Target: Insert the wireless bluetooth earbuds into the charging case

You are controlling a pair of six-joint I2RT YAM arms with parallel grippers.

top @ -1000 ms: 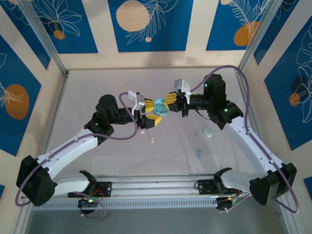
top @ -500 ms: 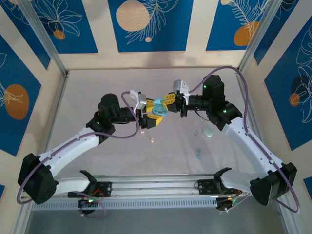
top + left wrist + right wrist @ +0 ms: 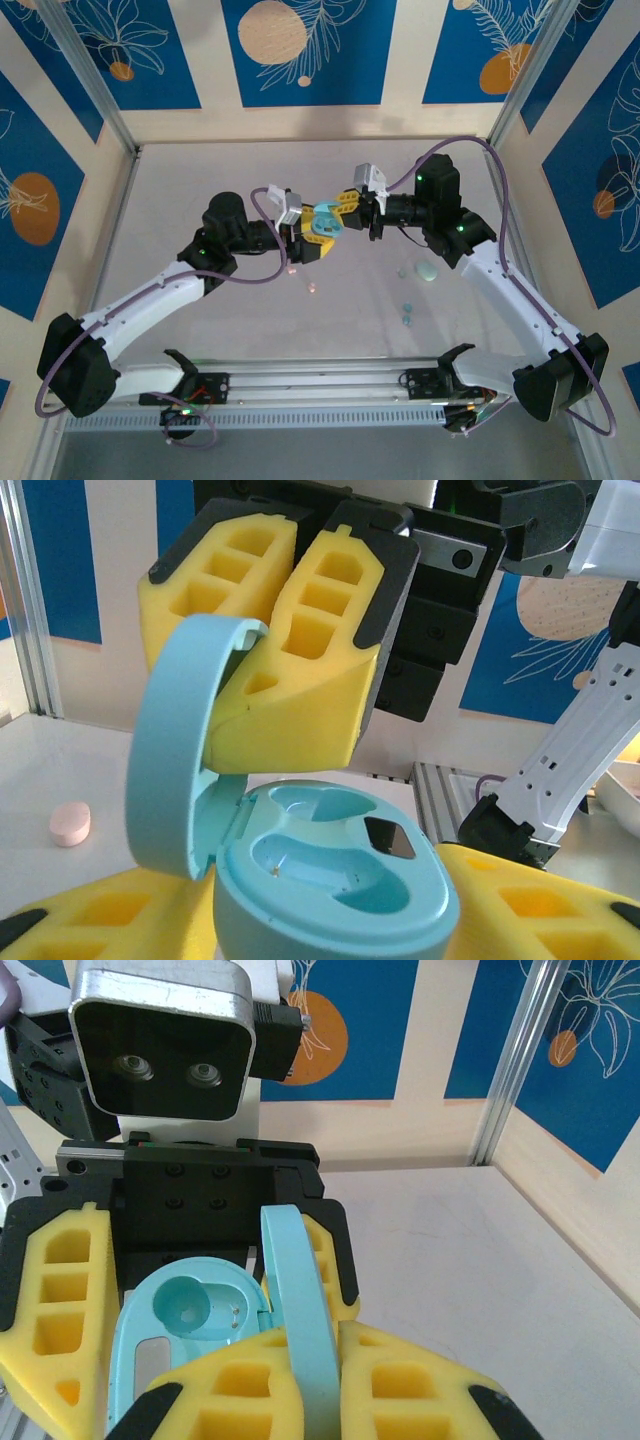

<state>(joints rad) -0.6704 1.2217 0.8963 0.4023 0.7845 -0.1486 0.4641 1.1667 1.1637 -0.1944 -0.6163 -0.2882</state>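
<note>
Teal charging case (image 3: 335,885) held open in the air, earbuds (image 3: 407,315) loose on the tabletop (image 3: 200,180).
We see its lid (image 3: 170,760) hinged up near upright and pinched by the right hand (image 3: 310,1385), while the left hand (image 3: 330,930) grips the base; both moulded wells are empty. From above, two tiny pale teal buds lie close together right of centre. A pink speck (image 3: 312,288) nearer the middle is, we think, another bud.

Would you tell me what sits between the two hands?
The open teal case: left hand grips its base, right hand pinches its lid, clearest in the left wrist view.
</note>
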